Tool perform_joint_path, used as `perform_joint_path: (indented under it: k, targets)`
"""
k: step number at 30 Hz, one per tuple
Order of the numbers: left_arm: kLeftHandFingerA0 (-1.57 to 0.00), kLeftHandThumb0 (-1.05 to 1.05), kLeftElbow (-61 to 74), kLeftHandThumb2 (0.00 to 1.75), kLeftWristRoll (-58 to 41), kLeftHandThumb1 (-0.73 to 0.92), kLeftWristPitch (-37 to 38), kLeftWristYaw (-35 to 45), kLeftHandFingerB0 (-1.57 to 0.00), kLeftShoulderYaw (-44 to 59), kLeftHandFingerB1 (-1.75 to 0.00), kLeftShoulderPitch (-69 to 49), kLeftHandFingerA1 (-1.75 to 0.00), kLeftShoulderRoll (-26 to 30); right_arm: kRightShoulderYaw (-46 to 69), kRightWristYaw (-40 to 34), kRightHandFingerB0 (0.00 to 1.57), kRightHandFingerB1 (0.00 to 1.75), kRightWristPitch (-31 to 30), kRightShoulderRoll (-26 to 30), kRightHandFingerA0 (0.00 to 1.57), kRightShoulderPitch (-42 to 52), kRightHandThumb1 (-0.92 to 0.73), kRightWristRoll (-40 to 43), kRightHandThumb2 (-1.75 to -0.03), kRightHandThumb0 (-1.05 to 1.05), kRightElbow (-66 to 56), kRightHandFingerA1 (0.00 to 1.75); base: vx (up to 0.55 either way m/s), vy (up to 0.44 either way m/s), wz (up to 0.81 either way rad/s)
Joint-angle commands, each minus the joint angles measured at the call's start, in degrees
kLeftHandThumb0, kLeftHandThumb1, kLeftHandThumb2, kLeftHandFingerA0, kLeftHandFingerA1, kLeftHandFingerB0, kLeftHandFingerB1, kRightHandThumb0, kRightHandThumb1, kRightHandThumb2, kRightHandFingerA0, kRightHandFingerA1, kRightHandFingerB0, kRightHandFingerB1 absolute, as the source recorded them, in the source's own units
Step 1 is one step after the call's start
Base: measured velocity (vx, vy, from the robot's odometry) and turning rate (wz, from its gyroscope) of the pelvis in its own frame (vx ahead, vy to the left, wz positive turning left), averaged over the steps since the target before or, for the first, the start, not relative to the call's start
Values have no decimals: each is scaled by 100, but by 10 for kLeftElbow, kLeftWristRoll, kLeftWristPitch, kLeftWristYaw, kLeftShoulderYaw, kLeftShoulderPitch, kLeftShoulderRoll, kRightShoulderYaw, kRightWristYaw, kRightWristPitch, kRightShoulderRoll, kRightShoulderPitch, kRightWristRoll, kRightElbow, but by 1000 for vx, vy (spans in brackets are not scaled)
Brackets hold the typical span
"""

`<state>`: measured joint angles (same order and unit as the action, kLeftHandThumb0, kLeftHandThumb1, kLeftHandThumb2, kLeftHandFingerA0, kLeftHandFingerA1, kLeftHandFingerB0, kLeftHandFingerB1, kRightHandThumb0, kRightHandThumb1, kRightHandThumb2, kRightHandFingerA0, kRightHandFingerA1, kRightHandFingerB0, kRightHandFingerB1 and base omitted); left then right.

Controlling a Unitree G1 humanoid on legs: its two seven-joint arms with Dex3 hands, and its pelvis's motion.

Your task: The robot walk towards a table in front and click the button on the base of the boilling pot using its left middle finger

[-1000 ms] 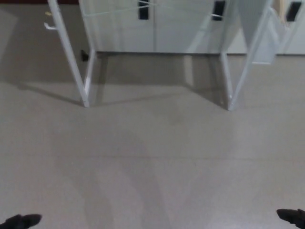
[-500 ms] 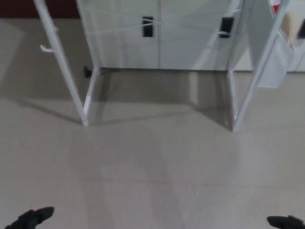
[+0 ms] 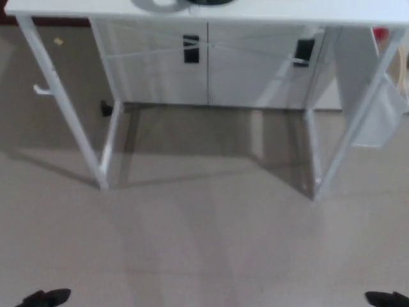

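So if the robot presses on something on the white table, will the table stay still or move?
The white table may wobble slightly: its legs look thin and long for the top. It probably slides easily, since the floor looks smooth. The diagonal braces under the top should stiffen it somewhat.

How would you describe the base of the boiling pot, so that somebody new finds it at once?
Look at the white table across the picture's top. On its top, near the middle, a black round base is cut by the frame. It is black, whereas the shadow touching its left is pale.
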<state>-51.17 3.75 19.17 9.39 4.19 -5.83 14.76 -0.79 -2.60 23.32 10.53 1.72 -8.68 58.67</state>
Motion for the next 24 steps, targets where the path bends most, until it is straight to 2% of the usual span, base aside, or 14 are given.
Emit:
perform_joint_path:
  k: [1, 8, 17, 24]
  targets:
    - [-49, -52, -3, 74, 16, 46, 19, -16, -33, -9, -43, -17, -48, 15, 0, -1, 44, 45, 15, 6, 65, 14, -49, 0, -54, -16, 6, 53, 342, 196, 6]
    - [-51, -50, 16, 74, 14, 46, 7, -25, -35, -14, -43, -24, -48, 18, 2, 1, 45, 45, 13, 3, 66, 14, -49, 4, -54, -14, 12, 53, 200, 57, 6]
    - [-53, -53, 7, 74, 18, 46, 18, -35, -37, -22, -44, -20, -49, 22, -4, -6, 44, 45, 11, 5, 66, 11, -50, -2, -54, -14, 16, 52, 210, -160, -1]
    - [-50, -53, 6, 75, 26, 46, 26, -36, -34, -29, -44, -27, -49, 26, -5, -8, 45, 45, 16, 5, 66, 15, -49, -2, -53, -12, 17, 53, 236, -14, -13]
